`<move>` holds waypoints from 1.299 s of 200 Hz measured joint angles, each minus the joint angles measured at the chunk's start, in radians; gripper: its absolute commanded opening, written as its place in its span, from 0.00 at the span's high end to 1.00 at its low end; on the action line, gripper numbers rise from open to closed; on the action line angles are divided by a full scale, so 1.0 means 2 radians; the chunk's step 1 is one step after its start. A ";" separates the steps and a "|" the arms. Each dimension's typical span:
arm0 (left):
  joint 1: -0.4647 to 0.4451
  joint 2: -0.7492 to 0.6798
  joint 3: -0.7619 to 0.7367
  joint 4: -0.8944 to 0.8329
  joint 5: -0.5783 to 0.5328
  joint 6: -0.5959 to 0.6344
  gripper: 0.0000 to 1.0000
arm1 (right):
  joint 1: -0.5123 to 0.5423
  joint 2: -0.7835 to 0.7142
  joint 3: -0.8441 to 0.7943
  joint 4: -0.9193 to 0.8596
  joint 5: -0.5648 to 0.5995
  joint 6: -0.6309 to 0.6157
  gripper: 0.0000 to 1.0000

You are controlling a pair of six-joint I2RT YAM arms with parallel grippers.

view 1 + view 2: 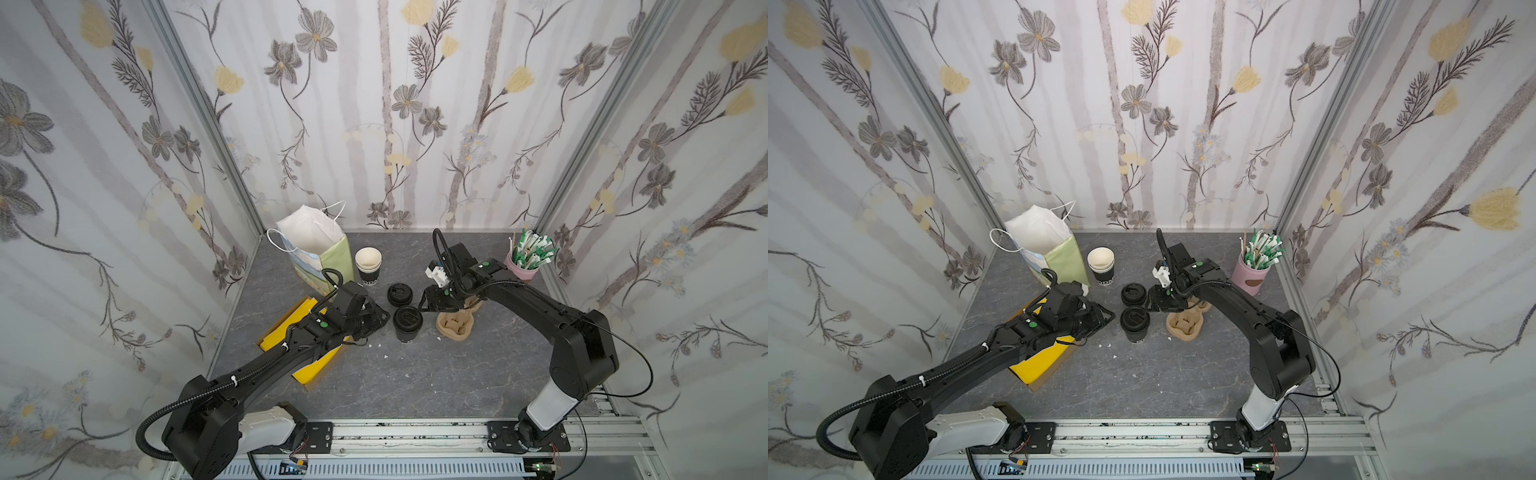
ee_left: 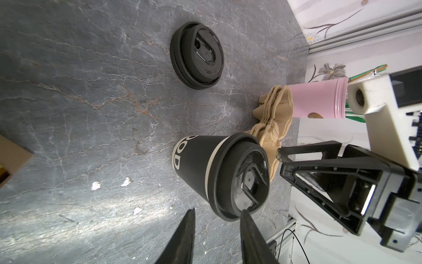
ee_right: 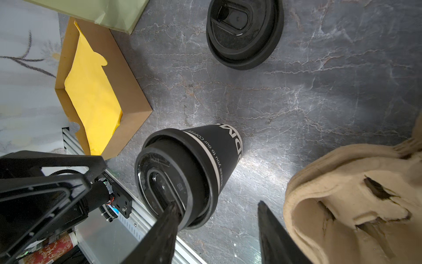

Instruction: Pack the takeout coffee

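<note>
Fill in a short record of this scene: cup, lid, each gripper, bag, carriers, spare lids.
Coffee cup: upright on the table, between the grippers
Sip lid: on the cup
Left gripper: open, holding nothing
Right gripper: open, holding nothing
Paper bag: standing at the back left
Pulp cup carriers: right of the cup, empty
Spare lids: behind the cup

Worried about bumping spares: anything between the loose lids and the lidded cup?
No. Only bare table lies between the loose lids and the lidded cup; both wrist views show it.
</note>
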 measured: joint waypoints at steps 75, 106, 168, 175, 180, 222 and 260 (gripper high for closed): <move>0.015 -0.022 0.036 0.000 -0.043 0.028 0.60 | 0.062 -0.018 0.043 -0.003 0.089 -0.034 0.31; 0.018 -0.032 0.044 -0.002 -0.069 0.054 0.51 | 0.094 -0.009 0.060 -0.011 0.126 -0.054 0.28; 0.032 -0.024 0.041 -0.044 -0.097 0.093 0.36 | 0.117 0.012 0.067 -0.023 0.171 -0.076 0.24; 0.035 -0.024 0.038 -0.048 -0.098 0.096 0.35 | 0.119 0.014 0.069 -0.025 0.173 -0.076 0.24; 0.036 -0.024 0.035 -0.050 -0.098 0.097 0.34 | 0.120 0.016 0.070 -0.025 0.173 -0.078 0.24; 0.050 -0.030 0.017 -0.065 -0.098 0.108 0.34 | 0.139 0.031 0.076 -0.025 0.186 -0.085 0.23; 0.057 -0.030 0.011 -0.071 -0.096 0.117 0.34 | 0.154 0.041 0.076 -0.029 0.198 -0.088 0.24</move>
